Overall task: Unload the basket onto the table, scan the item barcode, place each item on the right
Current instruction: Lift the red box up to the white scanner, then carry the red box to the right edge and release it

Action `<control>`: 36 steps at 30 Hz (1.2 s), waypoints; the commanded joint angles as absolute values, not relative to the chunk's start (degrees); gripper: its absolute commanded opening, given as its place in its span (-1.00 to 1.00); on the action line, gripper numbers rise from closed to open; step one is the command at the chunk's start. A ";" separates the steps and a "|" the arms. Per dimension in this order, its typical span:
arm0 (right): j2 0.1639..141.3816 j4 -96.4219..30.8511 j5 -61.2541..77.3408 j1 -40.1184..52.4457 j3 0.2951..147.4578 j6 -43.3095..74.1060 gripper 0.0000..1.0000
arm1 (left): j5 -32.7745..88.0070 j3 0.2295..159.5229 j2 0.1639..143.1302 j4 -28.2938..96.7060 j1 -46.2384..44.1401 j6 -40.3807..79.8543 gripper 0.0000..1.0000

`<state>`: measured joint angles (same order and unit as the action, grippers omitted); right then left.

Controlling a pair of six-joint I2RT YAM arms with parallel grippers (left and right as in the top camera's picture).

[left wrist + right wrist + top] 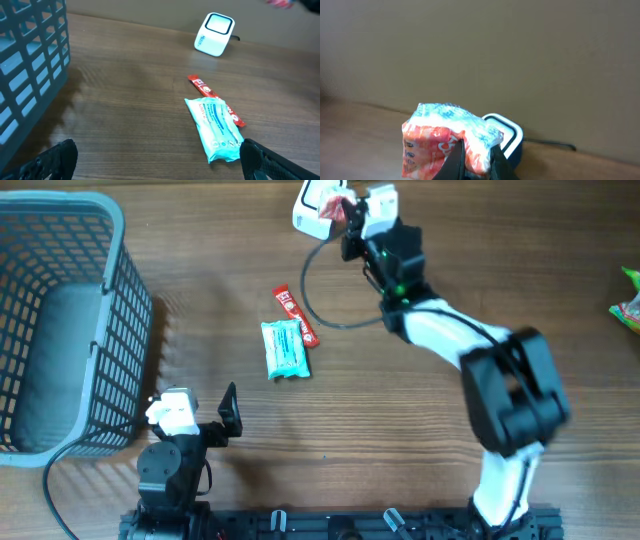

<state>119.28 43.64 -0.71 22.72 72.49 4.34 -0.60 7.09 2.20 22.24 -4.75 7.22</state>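
The right gripper [477, 161] is clamped on a crinkly packet [445, 137], held at the far edge of the table [200, 300], just before the scanner [509, 134]. The packet looks light, soft and slippery, so a pinch on its gathered end suits. The left gripper [203, 415] stands wide apart, empty.

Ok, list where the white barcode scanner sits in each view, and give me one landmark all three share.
Overhead: the white scanner is at the top edge, left of centre, partly covered by the held packet.
Left wrist: upper right of centre, standing alone on the table.
Right wrist: bottom centre, mostly hidden behind the packet.
Shared landmark: the held packet, visible in all three.
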 commanded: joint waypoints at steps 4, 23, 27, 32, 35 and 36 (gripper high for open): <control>138.32 41.08 -4.08 22.72 98.52 1.23 -0.90 | -0.93 6.68 1.89 22.04 -4.67 7.79 1.00; 126.72 5.89 -14.11 23.75 109.97 -1.32 -0.91 | -0.91 6.68 1.89 22.04 -4.67 7.79 1.00; 112.84 -24.36 -45.98 20.86 109.97 -4.25 -0.91 | -0.91 6.68 1.89 22.04 -4.67 7.79 1.00; 110.63 -54.68 -46.41 3.79 108.07 13.13 -0.91 | -0.93 6.68 1.89 22.04 -4.67 7.79 1.00; 110.80 -55.20 -31.42 -6.57 101.89 17.76 -0.92 | -0.91 6.68 1.89 22.04 -4.67 7.79 1.00; 110.80 -51.86 -25.87 -10.74 97.17 17.76 -0.91 | -0.91 6.68 1.89 22.04 -4.67 7.79 1.00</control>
